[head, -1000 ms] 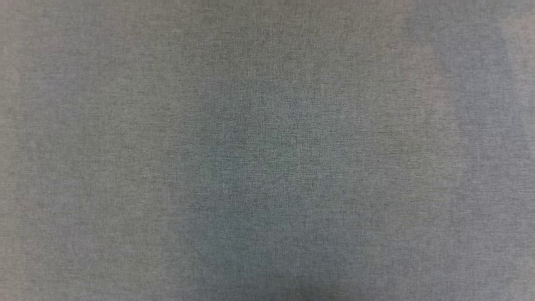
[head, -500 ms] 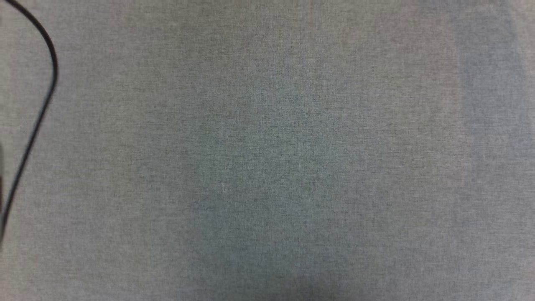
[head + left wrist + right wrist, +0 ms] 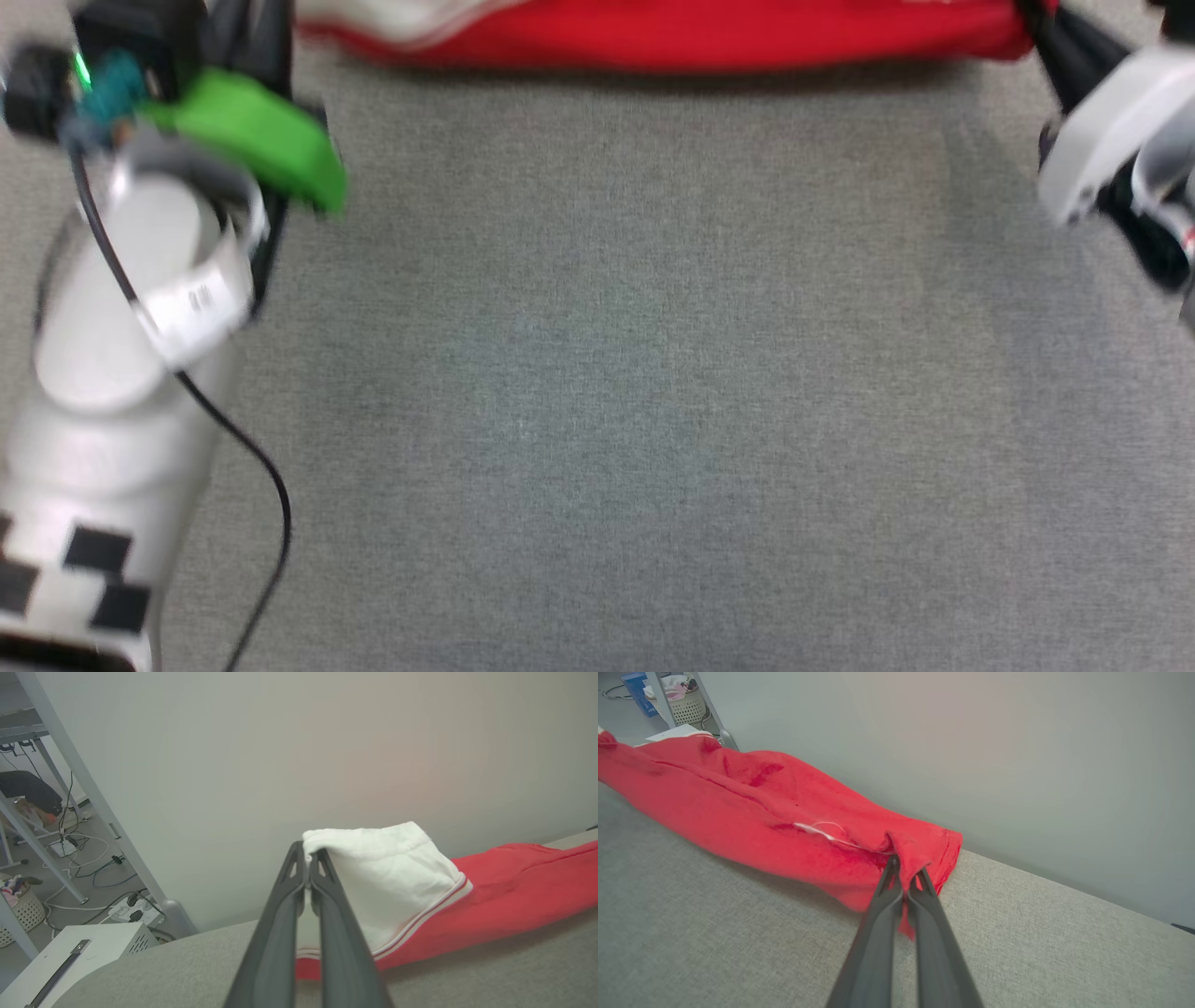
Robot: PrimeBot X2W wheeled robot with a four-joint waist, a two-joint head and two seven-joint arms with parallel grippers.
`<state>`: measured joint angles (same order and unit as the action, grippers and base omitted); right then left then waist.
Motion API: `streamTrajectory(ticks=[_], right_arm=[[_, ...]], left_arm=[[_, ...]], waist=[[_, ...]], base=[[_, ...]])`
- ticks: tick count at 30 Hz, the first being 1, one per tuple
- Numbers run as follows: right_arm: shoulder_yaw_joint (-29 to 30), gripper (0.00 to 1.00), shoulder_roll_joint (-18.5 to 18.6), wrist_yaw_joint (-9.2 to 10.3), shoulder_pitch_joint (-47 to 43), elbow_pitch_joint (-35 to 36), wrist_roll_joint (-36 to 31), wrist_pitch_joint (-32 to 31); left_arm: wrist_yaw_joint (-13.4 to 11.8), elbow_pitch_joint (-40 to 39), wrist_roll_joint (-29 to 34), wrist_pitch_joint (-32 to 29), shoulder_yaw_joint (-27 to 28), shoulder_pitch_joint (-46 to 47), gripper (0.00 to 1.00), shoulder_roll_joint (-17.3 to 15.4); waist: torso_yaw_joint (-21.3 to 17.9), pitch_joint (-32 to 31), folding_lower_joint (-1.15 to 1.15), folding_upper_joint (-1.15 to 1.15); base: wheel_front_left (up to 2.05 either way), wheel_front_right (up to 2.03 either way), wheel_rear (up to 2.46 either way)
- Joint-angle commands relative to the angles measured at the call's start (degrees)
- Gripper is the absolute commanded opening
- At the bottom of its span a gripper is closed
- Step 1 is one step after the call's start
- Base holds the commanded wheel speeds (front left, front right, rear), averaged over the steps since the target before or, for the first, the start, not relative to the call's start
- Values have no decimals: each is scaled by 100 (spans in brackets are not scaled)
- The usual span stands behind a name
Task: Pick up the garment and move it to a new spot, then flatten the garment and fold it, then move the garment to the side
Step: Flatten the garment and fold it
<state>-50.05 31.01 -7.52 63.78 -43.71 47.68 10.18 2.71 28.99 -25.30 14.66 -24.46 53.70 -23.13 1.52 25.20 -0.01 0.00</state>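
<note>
"Looking at that grey surface (image 3: 597,373), where is the garment (image 3: 672,33)?"

"Along the top edge of the head view, a red band strung between my two arms, its middle resting on the surface as far as I can tell. I judge it light, soft and limp: it will droop wherever I don't hold it, so hems and corners are the places to pinch."

"And what do you hold?"

"My left gripper (image 3: 306,856), at the centre of its wrist view, is clamped on the edge of the white sleeve (image 3: 392,877). My right gripper (image 3: 903,870) is pinched tight on a red corner fold. Both arms reach forward, fingers low over the surface, left forearm (image 3: 103,392) at the lower left of the head view."
</note>
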Motion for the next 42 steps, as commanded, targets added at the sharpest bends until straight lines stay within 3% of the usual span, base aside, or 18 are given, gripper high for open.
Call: streamTrajectory(ticks=[1,11,23,34,42], right_arm=[[-147,0,95,3,-318,108,103,18],[-694,0,738,3,-2132,893,720,103],[-610,0,1493,3,-3916,1835,1146,7],[15,0,1861,3,-5612,2544,1453,-181],[813,0,1755,3,-6085,2814,1209,-389]], left_arm=[[-74,-143,-38,33,10,-504,0,-46],[-304,-921,-365,-91,-251,-3247,0,-194],[-792,-2010,-1065,-538,-252,-5585,0,-342],[-887,-2664,-1422,-1187,-476,-6670,0,-633],[-842,-2699,-1171,-1156,-564,-6274,0,-662]], waist=[[57,-477,1,0],[167,-1406,1,0],[198,-2083,1,0],[340,-2372,1,0],[368,-2342,1,0]], base=[[0,0,0],[0,0,0],[0,0,0],[0,0,0],[0,0,0]])
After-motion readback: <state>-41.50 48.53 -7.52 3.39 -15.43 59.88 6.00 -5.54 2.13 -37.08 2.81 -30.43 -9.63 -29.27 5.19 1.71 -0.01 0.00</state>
